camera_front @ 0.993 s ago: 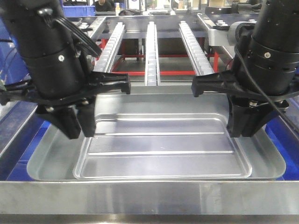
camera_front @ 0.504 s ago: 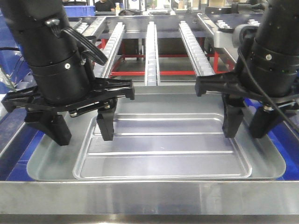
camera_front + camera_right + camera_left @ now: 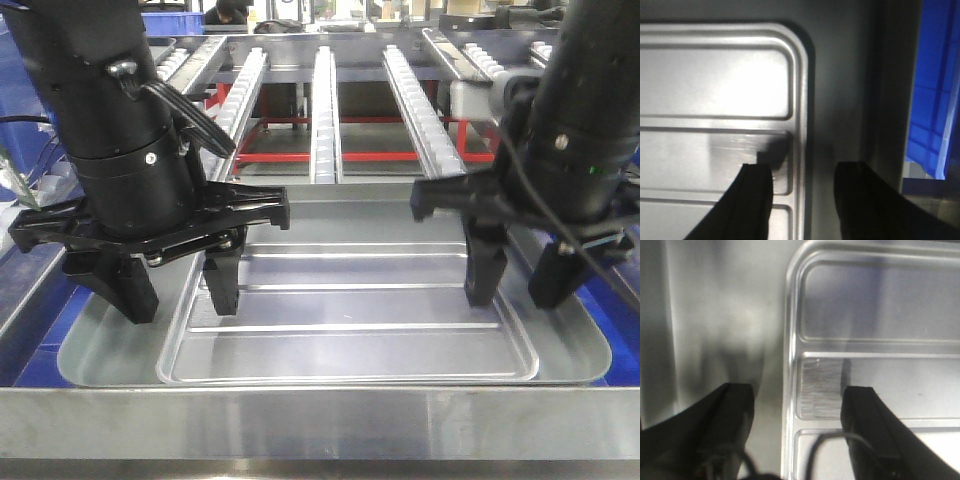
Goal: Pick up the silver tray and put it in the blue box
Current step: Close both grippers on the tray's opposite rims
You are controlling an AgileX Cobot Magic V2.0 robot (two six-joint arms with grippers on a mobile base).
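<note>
Low-centre of frame, silver tray (image 3: 340, 340) lies flat w/ blue box (image 3: 930, 90) at its edges. Left gripper (image 3: 182, 310) & right gripper (image 3: 517, 300) spread, gripping nothing. Prob. placed; arms need clearing.

No legible text, label, brand, number or sign is visible in any view.
</note>
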